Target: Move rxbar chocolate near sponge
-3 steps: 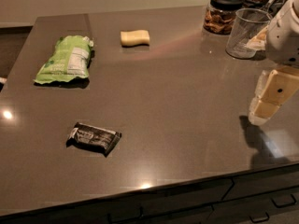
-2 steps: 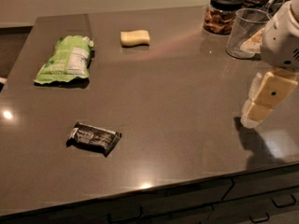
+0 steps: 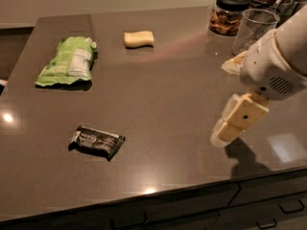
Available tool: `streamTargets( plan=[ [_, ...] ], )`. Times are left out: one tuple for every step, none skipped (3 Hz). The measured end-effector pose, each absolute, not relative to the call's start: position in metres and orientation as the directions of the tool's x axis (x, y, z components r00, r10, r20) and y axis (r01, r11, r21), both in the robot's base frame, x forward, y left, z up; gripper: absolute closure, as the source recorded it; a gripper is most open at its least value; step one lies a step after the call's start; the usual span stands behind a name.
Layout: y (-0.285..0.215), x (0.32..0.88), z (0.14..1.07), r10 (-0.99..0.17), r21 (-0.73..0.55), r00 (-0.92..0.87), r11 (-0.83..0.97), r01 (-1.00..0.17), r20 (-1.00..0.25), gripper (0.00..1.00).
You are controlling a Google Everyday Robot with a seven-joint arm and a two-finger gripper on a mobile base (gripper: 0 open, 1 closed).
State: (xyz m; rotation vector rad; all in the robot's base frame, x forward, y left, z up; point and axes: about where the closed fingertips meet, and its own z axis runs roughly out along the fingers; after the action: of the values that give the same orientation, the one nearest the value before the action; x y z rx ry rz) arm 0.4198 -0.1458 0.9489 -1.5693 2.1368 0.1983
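Surface (image 3: 158, 95): dark brown countertop with a glossy finish. It fills most of the view and carries everything below.
Drawers (image 3: 268, 195): dark fronts with handles, under the front edge of the surface at lower right.
Arm (image 3: 283, 56): white housing coming in from the right edge, over the right side of the surface. It hides the lower part of the cup.
Green bag (image 3: 67, 62): lying flat at far left with its white label panel up, well apart from the other items.
Cup (image 3: 252, 30): clear, upright, at the back right, just beside the jar.
Jar (image 3: 229, 13): glass with a black lid and brown contents, at the back right corner. More brown-filled containers stand behind it, cut off by the frame.
Gripper (image 3: 225, 134): cream-coloured, hanging below the arm housing and angled down and to the left. It is above the right front part of the surface and holds nothing. Its shadow falls just under it. Open or closed: fully open.
Rxbar chocolate (image 3: 96, 141): black wrapper, lying flat at front left of the surface and slightly skewed. It is well apart from the gripper and not touched by anything.
Sponge (image 3: 139, 38): pale yellow block lying flat at the back centre, to the right of the green bag. It is well apart from the rxbar chocolate, with open surface between them.
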Motion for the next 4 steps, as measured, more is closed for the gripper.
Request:
streamTargets(
  plan=[
    [-0.112, 0.432, 0.926, -0.801, -0.137, -0.229, 0.358, -0.924, -0.553, 0.0],
    [-0.079, 0.451, 0.922, -0.732, -0.142, -0.191, 0.367, -0.919, -0.654, 0.0],
    [-0.078, 0.45, 0.922, -0.728, -0.14, -0.191, 0.368, -0.919, -0.659, 0.0],
    [-0.06, 0.445, 0.919, -0.66, -0.117, -0.189, 0.39, -0.913, -0.727, 0.0]
  ],
)
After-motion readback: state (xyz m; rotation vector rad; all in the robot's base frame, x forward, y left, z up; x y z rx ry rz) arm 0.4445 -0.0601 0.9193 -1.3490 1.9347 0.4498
